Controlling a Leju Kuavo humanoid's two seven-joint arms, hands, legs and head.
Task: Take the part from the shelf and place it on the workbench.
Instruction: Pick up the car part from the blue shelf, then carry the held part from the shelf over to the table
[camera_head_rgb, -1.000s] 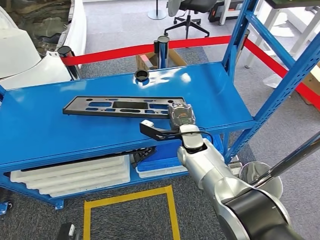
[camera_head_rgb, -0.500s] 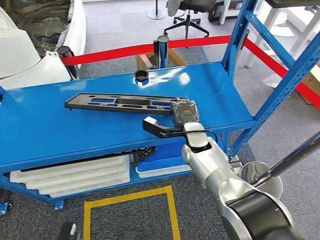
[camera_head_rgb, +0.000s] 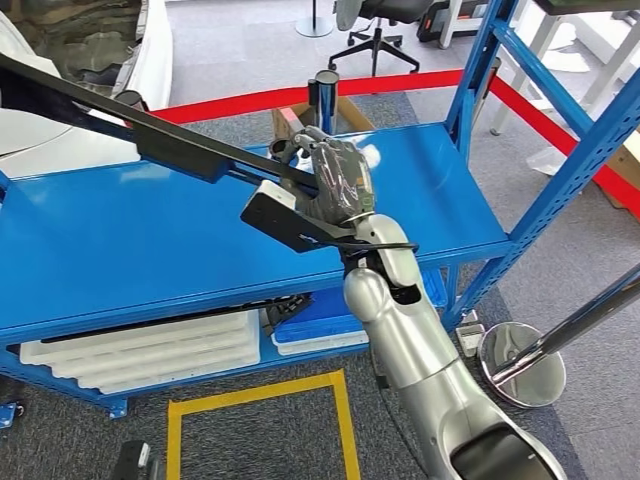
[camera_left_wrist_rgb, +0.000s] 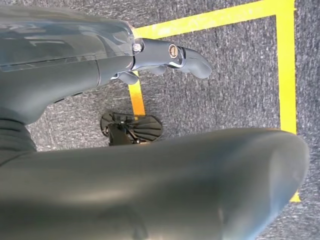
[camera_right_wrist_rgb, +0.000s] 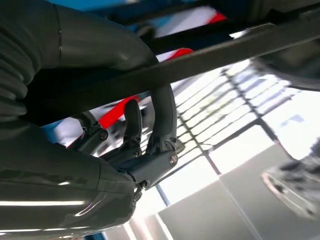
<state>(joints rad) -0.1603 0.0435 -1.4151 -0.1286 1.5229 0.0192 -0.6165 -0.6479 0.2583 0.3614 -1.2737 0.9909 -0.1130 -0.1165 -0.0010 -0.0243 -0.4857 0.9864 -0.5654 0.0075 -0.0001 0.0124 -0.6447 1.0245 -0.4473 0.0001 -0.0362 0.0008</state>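
Observation:
The part is a long, flat black panel. My right hand grips it at one end and holds it above the blue shelf, clear of the surface. It slants up toward the far left, out of the picture. In the right wrist view the dark fingers curl around the part's black edge. My left hand hangs over grey carpet with nothing in it, one finger stretched out.
A red barrier tape and a chrome post stand behind the shelf. Blue uprights rise on the right, with a chrome stand base below. White trays lie on the lower shelf. Yellow tape marks the floor.
The part lay flat on the shelf with my right hand at its near end. Now the hand has risen and turned, and the part is off the shelf with its far end swung upward.

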